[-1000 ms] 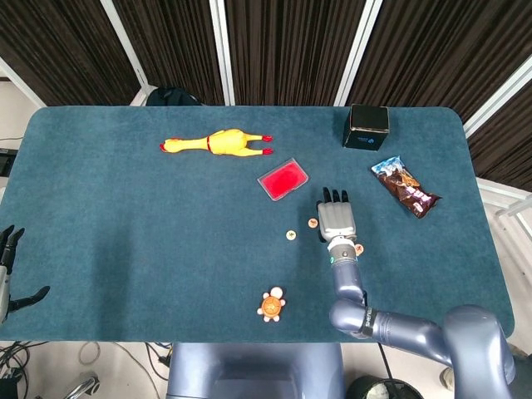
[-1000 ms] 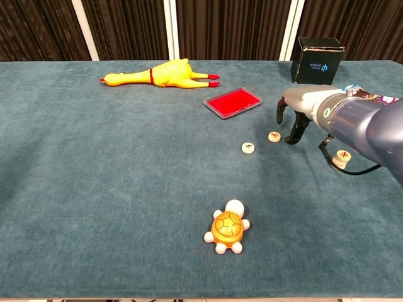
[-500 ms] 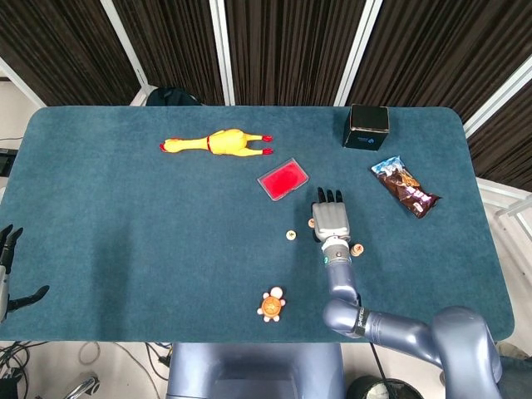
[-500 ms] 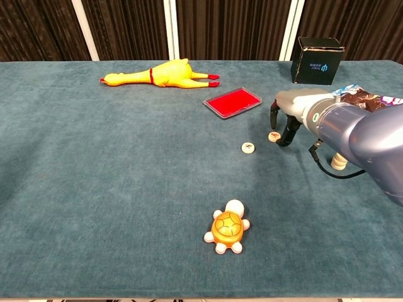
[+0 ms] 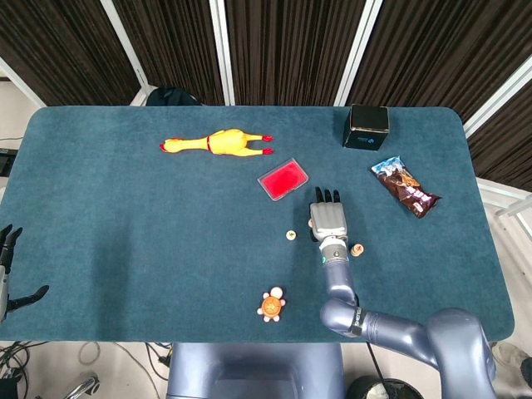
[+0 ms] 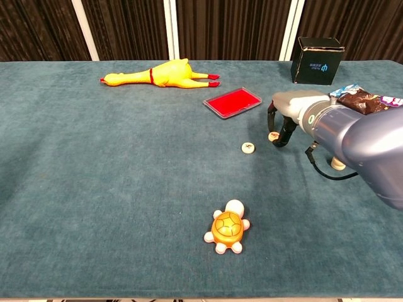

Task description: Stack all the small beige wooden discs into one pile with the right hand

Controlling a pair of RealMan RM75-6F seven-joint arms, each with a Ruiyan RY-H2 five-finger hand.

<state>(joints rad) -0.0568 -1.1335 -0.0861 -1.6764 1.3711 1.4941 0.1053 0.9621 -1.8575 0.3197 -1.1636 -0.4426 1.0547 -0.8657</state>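
My right hand (image 5: 331, 220) (image 6: 287, 112) hangs palm down over a small beige disc (image 6: 273, 136), which lies on the table between the fingers and the thumb. I cannot tell whether they touch it, and the head view mostly hides this disc under the hand. A second single disc (image 5: 290, 235) (image 6: 248, 148) lies just to its left. A short pile of discs (image 5: 356, 248) (image 6: 338, 165) stands to the right, partly behind my forearm in the chest view. My left hand (image 5: 8, 266) idles at the table's left edge, fingers apart and empty.
A red tray (image 5: 282, 179) (image 6: 232, 102) lies just beyond the hand. A black box (image 5: 367, 126) and a snack bag (image 5: 406, 187) sit at the back right. A yellow rubber chicken (image 5: 218, 143) lies at the back, and an orange turtle toy (image 6: 228, 228) sits near the front edge.
My right hand has moved left, from near the pile to over the single disc by the red tray, and its fingers now straddle that disc. The left hand has not moved.
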